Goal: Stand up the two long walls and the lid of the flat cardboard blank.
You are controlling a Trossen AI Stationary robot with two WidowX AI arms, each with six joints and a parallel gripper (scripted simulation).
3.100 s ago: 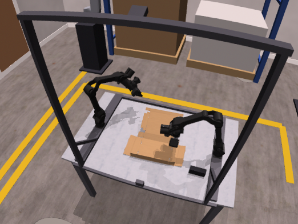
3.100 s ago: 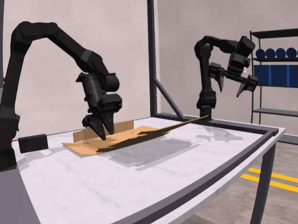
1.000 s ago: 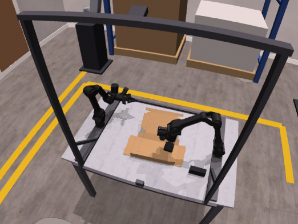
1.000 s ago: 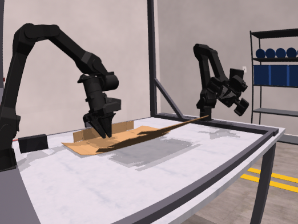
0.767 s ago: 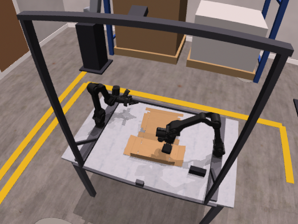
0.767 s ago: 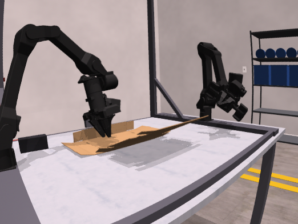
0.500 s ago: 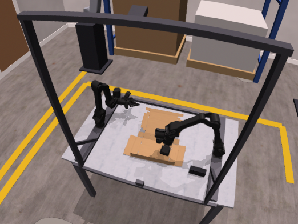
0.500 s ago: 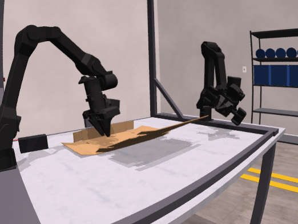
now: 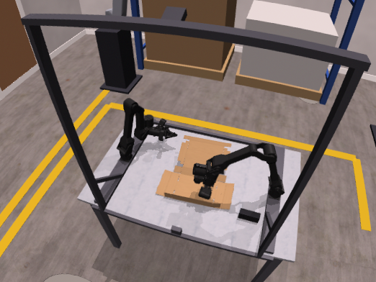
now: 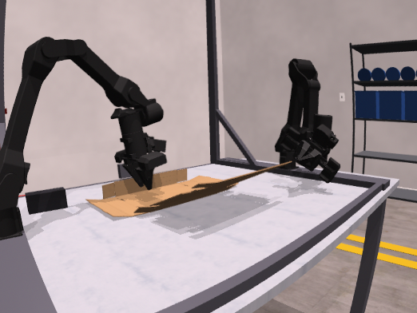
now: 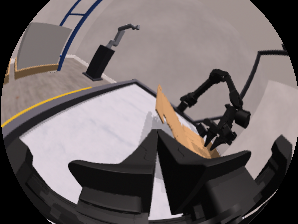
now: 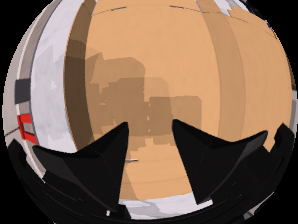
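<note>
A pale, faintly marbled desk (image 9: 144, 194) (image 10: 120, 255) (image 11: 85, 135) with dark frame rails along its edges carries the creased cardboard blank (image 9: 192, 183) (image 10: 168, 192) (image 11: 175, 122) (image 12: 155, 60), one wall upright, and a small black block (image 9: 249, 215) (image 10: 46, 200) beside it.

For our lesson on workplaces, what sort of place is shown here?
Probably a warehouse or workshop corner: yellow floor lines, large boxes on pallet-like bases, and a shelving unit holding blue containers suggest it.
</note>
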